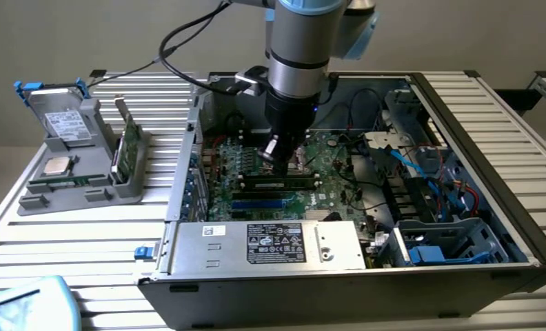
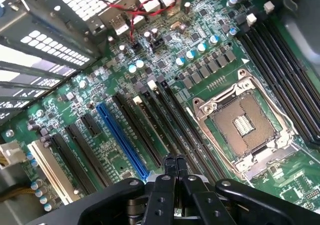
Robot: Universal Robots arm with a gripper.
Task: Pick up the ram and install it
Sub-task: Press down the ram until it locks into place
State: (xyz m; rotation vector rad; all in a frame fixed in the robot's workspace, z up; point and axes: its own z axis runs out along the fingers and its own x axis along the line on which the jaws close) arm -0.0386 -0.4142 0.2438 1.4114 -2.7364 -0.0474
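In the exterior view the tool [image 1: 278, 153] hangs inside the open computer case [image 1: 493, 124], fingers pressed together, with the ram [image 1: 278, 183] seated in a slot just below its tip. In the wrist view the tool [image 2: 175, 166], holding nothing, hovers over the motherboard [image 2: 200, 85] slots.

the case [image 1: 493, 124] is dull grey sheet metal, the power supply [image 1: 264, 245] bare brushed steel with a paper label. the motherboard [image 2: 200, 85] is glossy green, its slots [image 2: 125, 140] matt black and blue plastic. the socket [image 2: 242, 122] frame shines like polished metal. the gripper [image 2: 175, 165] is matt black, the stand [image 1: 71, 165] dull grey plastic.
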